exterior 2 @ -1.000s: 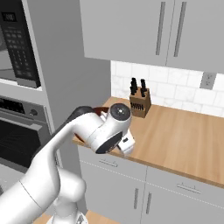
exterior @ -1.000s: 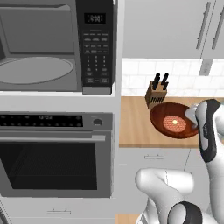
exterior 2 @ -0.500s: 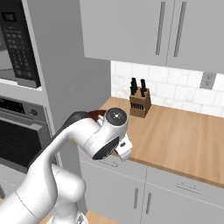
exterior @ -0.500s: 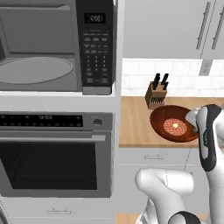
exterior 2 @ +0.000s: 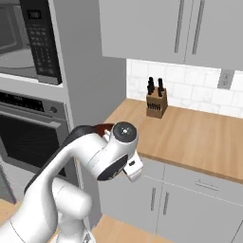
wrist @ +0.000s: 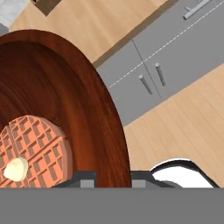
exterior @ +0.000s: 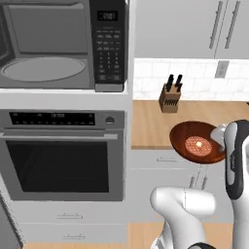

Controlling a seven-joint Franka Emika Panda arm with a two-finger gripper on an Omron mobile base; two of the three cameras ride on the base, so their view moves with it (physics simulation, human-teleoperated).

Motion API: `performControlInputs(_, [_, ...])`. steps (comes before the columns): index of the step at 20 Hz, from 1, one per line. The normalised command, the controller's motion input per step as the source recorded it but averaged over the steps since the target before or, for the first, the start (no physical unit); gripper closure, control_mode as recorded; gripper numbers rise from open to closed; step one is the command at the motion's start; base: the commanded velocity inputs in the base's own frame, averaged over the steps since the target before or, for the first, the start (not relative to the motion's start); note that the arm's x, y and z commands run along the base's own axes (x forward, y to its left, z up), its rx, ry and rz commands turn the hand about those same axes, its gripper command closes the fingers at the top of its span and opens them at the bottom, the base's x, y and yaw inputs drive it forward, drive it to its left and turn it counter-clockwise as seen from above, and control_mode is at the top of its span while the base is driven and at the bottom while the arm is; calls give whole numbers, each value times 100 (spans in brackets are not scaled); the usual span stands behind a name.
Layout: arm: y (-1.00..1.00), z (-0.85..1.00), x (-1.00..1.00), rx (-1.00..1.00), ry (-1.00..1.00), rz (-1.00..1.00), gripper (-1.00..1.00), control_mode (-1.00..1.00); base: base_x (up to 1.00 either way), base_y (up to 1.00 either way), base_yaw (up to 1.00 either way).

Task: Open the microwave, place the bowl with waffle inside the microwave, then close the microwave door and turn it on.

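The reddish-brown bowl with waffle hangs in the air over the counter's front edge, right of the oven. My gripper is shut on its right rim. In the hand view the two fingertips pinch the bowl's rim between them, and the orange waffle lies inside with a pale dab on it. In the right base view, a sliver of the bowl peeks out behind my arm. The microwave is up at the left, its grey cavity open with the turntable in sight and the keypad panel on its right.
A steel oven with a bar handle sits under the microwave. The wooden counter carries a knife block at the back wall. Grey upper cabinets hang above, and drawers and cabinet doors run below the counter.
The bowl, still in my grip, has drifted slightly lower and toward the robot, out over the counter's front edge. The arm's wrist has shifted a little with it.
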Motion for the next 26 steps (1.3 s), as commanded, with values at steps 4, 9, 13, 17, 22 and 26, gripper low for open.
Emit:
performControlInputs(4, [0, 0, 0, 0, 0, 0, 100, 100, -87, 40, -2])
performControlInputs(9, [0, 0, 0, 0, 0, 0, 100, 100, -30, 99, -12])
performControlInputs(13, [0, 0, 0, 0, 0, 0, 100, 100, 0, 100, -16])
performControlInputs(17, [0, 0, 0, 0, 0, 0, 100, 100, 0, 92, -21])
performControlInputs(22, [0, 0, 0, 0, 0, 0, 100, 100, 0, 59, -28])
performControlInputs(26, [0, 0, 0, 0, 0, 0, 100, 100, 7, 34, -21])
